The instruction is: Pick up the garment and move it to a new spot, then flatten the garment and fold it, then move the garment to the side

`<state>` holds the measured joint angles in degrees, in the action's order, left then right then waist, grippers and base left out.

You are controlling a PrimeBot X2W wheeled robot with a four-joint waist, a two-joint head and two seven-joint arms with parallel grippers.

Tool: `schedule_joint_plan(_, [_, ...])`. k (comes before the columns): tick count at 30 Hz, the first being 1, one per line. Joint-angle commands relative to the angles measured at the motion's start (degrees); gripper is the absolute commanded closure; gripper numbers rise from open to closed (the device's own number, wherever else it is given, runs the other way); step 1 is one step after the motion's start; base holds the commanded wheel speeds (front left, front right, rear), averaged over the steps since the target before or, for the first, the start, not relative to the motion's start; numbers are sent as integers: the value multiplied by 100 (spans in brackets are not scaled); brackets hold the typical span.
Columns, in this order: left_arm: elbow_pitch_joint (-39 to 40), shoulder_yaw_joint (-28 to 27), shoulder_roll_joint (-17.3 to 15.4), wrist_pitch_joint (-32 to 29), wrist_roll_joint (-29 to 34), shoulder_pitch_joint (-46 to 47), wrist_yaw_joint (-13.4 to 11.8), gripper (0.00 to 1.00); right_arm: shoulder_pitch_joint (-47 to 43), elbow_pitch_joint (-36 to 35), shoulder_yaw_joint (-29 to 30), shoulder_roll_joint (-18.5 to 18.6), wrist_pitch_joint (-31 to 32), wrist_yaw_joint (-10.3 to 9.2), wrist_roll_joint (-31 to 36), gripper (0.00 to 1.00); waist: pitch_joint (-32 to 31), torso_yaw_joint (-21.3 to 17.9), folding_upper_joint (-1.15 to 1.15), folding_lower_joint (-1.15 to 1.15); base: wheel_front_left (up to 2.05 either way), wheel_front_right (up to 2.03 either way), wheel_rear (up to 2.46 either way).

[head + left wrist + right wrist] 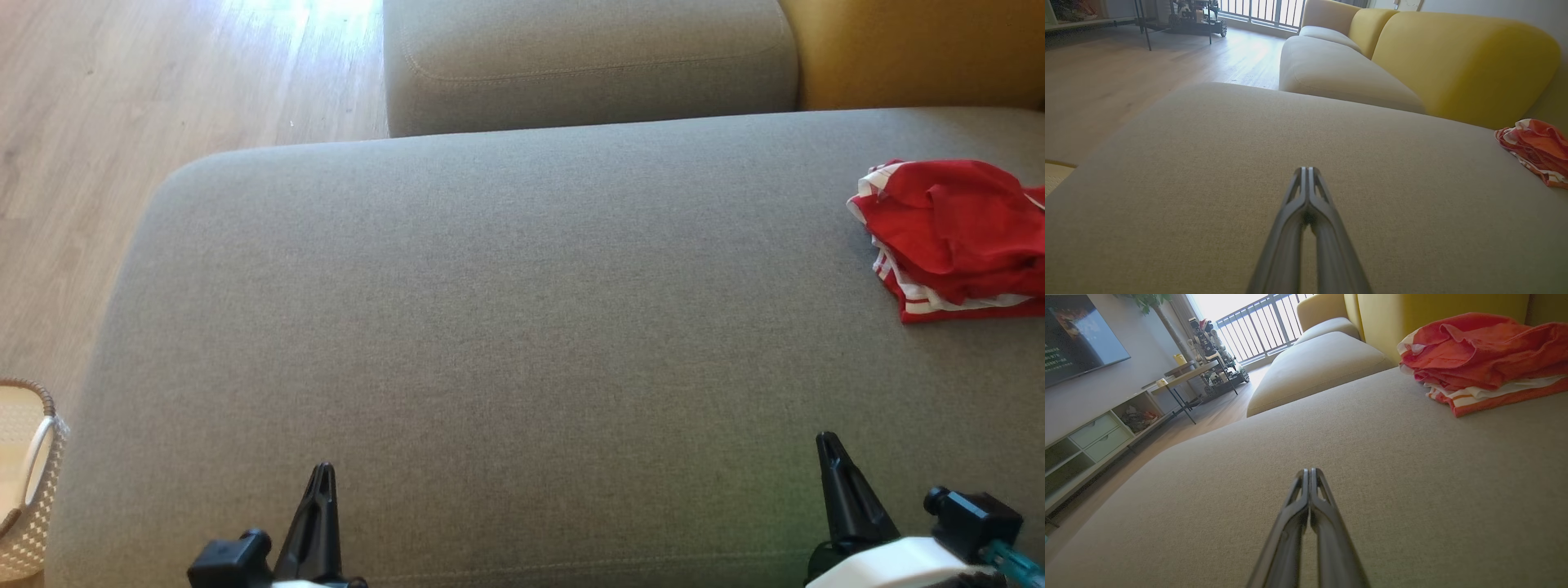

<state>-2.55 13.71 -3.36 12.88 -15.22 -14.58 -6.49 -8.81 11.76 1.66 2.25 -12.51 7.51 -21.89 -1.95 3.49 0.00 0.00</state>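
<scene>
Head view looks down on a broad grey seat cushion (506, 327). The red garment (947, 237) with white stripes lies at the cushion's far right, well apart from both grippers. The left gripper (324, 472) sits at the near left edge and the right gripper (826, 443) at the near right. Each has its two fingers pressed together with nothing between them. Both wrist views bear this out, with the tips pointing over bare cushion.

The garment sits in a compact heap, not spread flat. In the right wrist view its edges stack in rough layers. That could be a loose fold already set aside, which would put the task near its end. It could equally be a crumpled pile not yet picked up, with every step left to do. I cannot settle which from these pictures.

The garment's right part is cut off by the picture's edge in all three views, so its full shape and kind are unclear. A woven basket (33, 490) at the near left is also cut off, and its contents are hard to make out. A yellow backrest (914, 49) rises beyond the garment.
</scene>
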Motion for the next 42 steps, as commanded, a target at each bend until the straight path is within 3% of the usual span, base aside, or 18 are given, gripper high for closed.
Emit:
schedule_joint_plan(1, [127,-123,-52,-23,-144,255,38,100,248,-154,4,69,41,0,-147,100,2,-3,0,0,0,0,0])
schedule_joint_plan(42, [-356,-635,-151,-580,-3086,929,548,100,703,-18,55,159,624,-1,-2791,100,78,-130,0,0,0,0,0])
